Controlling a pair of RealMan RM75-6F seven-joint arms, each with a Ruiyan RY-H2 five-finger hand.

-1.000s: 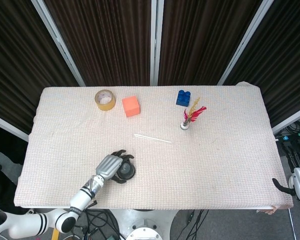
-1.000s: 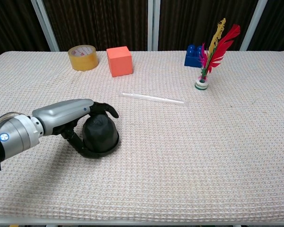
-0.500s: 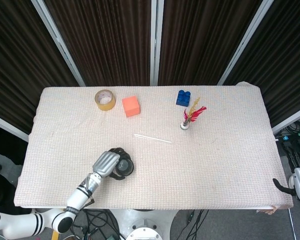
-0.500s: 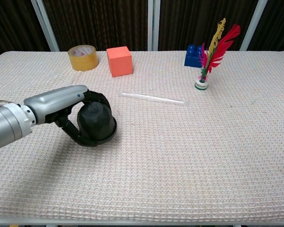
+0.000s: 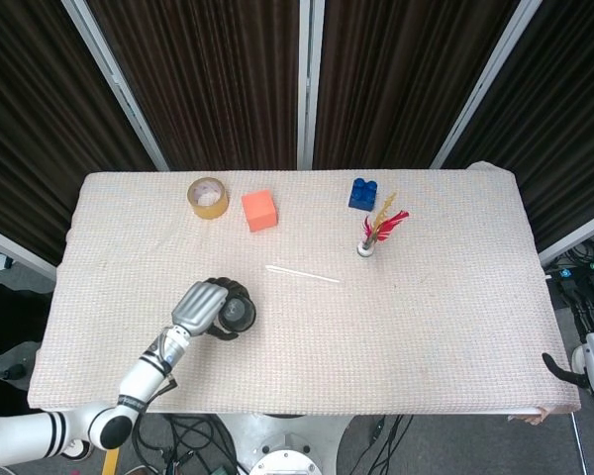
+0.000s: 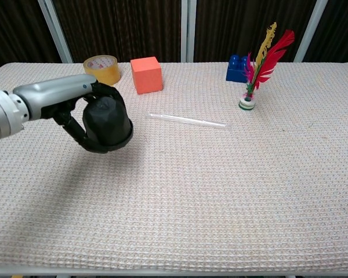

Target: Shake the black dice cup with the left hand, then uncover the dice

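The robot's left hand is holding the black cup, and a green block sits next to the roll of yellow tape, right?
Almost. The left hand does hold the black dice cup, but the block beside the yellow tape roll is orange, not green. The chest view shows its colour plainly.

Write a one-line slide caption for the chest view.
Left hand grips the black dice cup above the table.
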